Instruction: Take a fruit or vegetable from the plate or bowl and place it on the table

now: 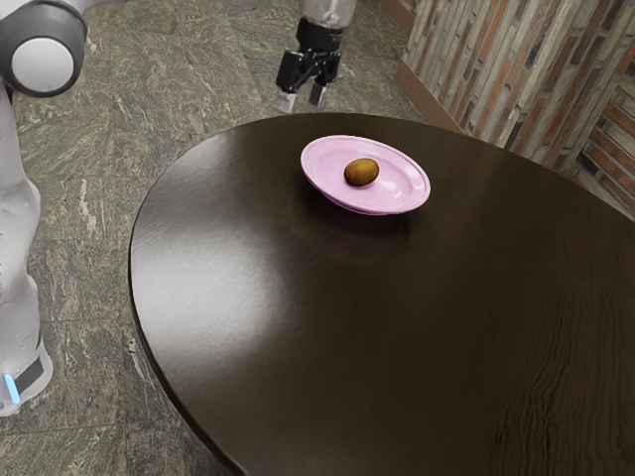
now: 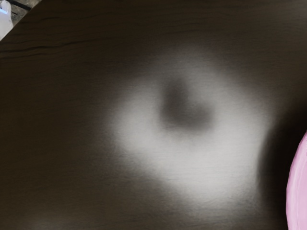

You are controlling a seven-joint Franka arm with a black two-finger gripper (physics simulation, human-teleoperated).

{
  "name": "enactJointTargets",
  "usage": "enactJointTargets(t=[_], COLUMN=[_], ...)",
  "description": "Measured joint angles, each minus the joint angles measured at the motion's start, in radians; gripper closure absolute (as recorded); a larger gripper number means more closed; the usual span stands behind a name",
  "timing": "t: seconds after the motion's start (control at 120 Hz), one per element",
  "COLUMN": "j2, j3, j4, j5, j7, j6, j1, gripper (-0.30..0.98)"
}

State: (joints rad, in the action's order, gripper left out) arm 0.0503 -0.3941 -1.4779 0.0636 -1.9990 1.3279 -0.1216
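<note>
Hanging empty, its fingers parted, the black two-finger gripper (image 1: 303, 97) would need to go down and toward the exterior view's right: the brown oval fruit (image 1: 362, 172) lies there on the round pink plate (image 1: 392, 188), long axis roughly crosswise.

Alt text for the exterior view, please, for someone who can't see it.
A brown, egg-shaped fruit or vegetable sits on a pink plate on a dark, round-edged table. The robot's black tool hangs in the air near the picture's top, open and empty.
</note>
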Motion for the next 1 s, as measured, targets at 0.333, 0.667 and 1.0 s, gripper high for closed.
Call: enactJointTargets(t=[0.333,0.667,1.0], j2=[0.178,0.094,0.272], j3=[-0.136,-0.078,0.156], j4=[-0.262,-0.182,-0.369], j5=[-0.005,-0.028,-0.03], j7=[0.0,0.001,0.066], j6=[0.098,0.238,0.268], j1=[0.001,0.055,0.433], gripper=[0.0,0.0,0.0])
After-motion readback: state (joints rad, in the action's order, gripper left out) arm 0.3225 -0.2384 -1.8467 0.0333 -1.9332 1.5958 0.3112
